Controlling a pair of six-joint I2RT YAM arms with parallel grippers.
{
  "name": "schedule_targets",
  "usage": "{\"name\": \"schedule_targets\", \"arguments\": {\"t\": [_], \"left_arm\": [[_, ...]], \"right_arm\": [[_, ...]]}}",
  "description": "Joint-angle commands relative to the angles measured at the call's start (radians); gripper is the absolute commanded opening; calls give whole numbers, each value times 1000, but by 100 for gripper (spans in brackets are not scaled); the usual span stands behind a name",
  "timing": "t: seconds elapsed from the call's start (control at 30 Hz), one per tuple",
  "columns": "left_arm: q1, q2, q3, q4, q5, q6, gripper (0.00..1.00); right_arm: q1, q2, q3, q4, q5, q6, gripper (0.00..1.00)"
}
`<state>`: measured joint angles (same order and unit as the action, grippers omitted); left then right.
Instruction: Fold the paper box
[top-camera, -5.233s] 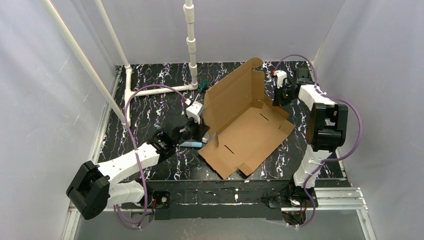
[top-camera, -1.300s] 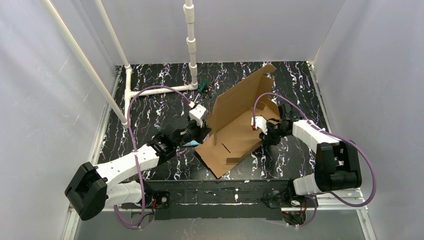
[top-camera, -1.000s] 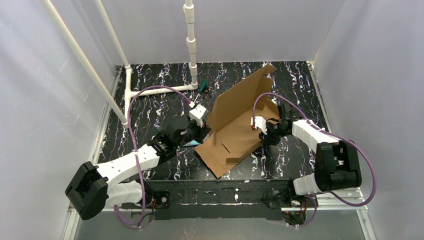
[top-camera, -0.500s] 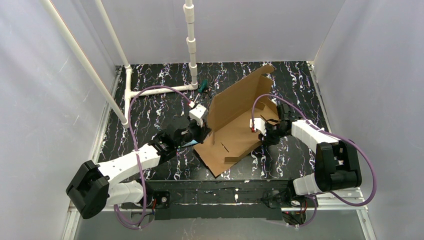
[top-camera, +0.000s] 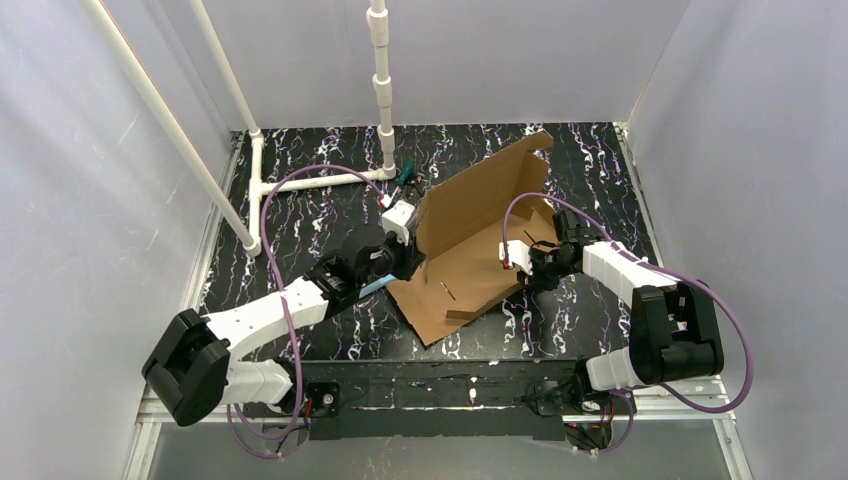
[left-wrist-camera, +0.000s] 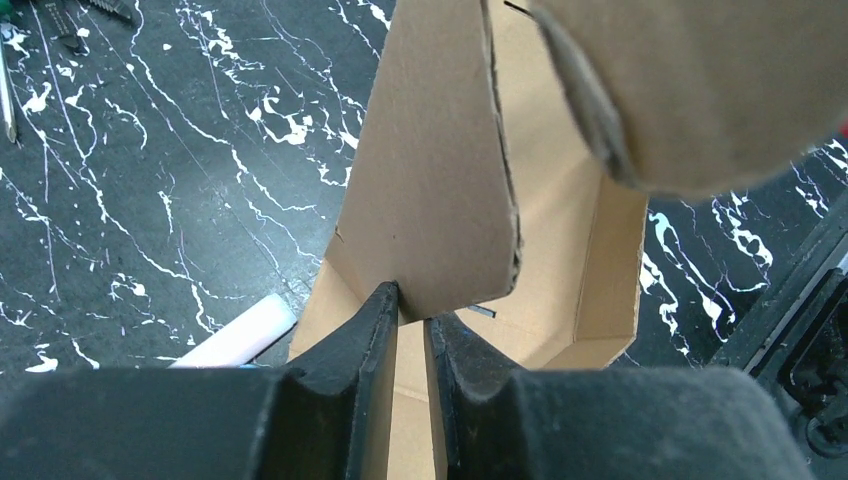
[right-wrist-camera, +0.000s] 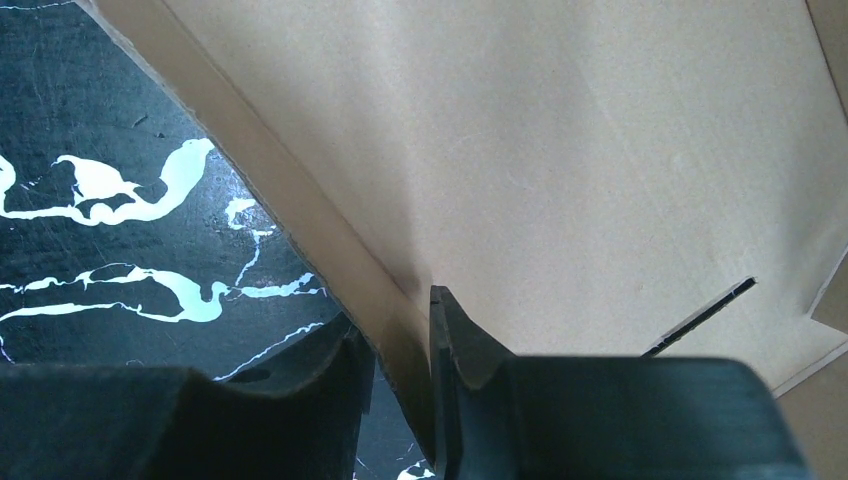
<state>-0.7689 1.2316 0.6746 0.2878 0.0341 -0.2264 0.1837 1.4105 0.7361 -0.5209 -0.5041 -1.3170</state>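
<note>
Nearest my bases, the paper box (top-camera: 470, 265) lies on the black marbled table (top-camera: 300, 200) with one corner of its floor pointing at me. That corner has slid a little toward my left side in the last second. At the box's left edge my left claw (left-wrist-camera: 410, 305) has just slackened. Its fingers stand a narrow slot apart, wider than the cardboard, and the lower corner of an upright flap sits at their tips rather than pinched between them. A white pen (left-wrist-camera: 240, 335) lies just outside the box there. At the box's right edge my right claw (right-wrist-camera: 400, 330) has been closing and now straddles the low side wall, one finger outside and one inside, still loose around the cardboard. Beyond both claws the big back panel leans up over the floor, much as it did a second ago. I judge the left flap is raised and let go, so the right wall comes next. Past the box's far left corner lies a green-handled tool (top-camera: 403, 172).
</note>
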Motion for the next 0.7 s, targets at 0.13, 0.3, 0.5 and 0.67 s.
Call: {"name": "schedule_targets", "arguments": {"t": [0.13,0.3,0.5,0.67], "left_arm": [[14,28,55,-46,15,-69,15],[25,50,73,-66,19,-81,16],[46,75,107,-94,54,-77,0],[49,77,111,-97,74,-78,0]], "right_arm": [[3,7,-29,-14,1,-4,31],[3,2,-27,-12,0,-2,31],[3,-3,-20,-2,-3,28,44],[2,-22,-2,-4,-11,74,50]]}}
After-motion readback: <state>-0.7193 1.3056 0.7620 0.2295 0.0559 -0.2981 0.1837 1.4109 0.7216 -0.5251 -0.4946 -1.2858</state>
